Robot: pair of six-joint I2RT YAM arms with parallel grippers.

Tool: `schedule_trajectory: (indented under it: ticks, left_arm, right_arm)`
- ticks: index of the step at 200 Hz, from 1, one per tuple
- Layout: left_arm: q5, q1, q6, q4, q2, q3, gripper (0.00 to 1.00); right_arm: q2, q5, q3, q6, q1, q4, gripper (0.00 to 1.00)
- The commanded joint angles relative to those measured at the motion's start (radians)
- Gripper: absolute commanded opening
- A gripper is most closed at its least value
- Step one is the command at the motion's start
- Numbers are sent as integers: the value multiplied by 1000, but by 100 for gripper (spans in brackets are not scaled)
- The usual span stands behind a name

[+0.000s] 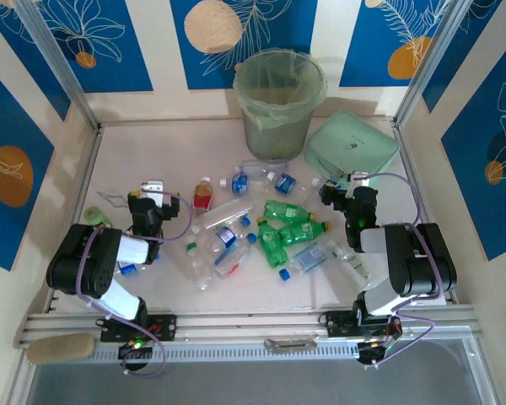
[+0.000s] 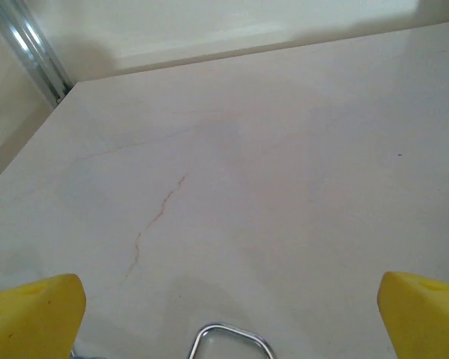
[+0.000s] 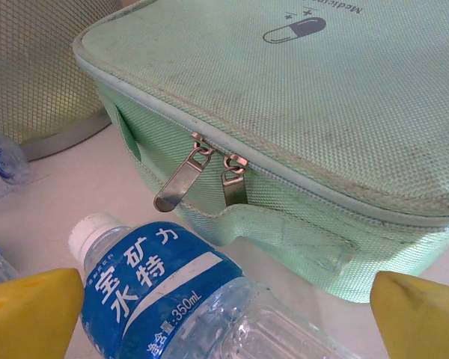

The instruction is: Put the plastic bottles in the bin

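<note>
Two pairs of fingers, both spread wide: a blue-labelled bottle (image 3: 161,295) lies between my right fingers (image 3: 30,314), ungripped; my left fingers (image 2: 34,318) hang over bare tabletop (image 2: 269,172). Other plastic bottles (image 1: 274,232) lie scattered before the bin (image 1: 278,97).

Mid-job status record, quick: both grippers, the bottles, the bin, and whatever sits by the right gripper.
left gripper: open, empty, over bare table; a wire loop lies just under it
right gripper: open, holding nothing; a blue-labelled bottle lies close in front
plastic bottles: scattered mid-table, none gripped
bin: upright at the far edge, bag-lined
mint-green zip case: beside the bin, just ahead of the right gripper
</note>
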Motion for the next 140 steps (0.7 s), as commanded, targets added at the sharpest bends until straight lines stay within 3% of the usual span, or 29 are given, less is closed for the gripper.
schedule_trajectory:
  ticks: [1, 140]
  left_arm:
    - [-13, 10, -13, 2, 7, 15, 100]
    - [29, 37, -35, -23, 3, 24, 100]
  right_arm:
    - [1, 9, -6, -14, 4, 29, 99]
    - [1, 5, -2, -12, 1, 24, 99]
